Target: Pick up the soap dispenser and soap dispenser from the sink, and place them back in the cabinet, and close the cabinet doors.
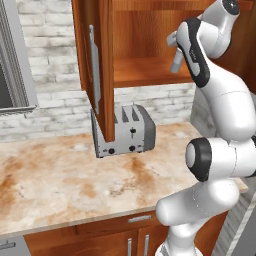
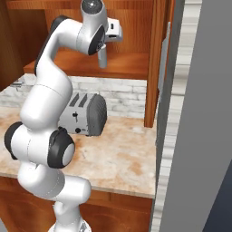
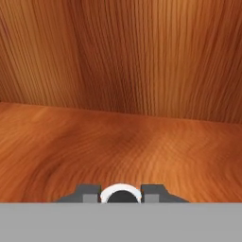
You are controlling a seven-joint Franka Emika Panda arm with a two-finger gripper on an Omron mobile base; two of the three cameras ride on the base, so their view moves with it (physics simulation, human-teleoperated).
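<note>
One slim soap dispenser [image 3: 122,193] sits pinched in the hand [image 3: 121,194] above the cabinet [image 1: 150,70] shelf. Recommend lowering it upright before release, well inside the shelf's front edge.

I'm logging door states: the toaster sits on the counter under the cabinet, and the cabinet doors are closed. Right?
Not quite. The toaster does sit on the counter under the cabinet, but the cabinet doors stand open, as the left base view shows.

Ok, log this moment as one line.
gripper: shut on soap dispenser | place: inside cabinet, over shelf | cabinet doors: open
</note>
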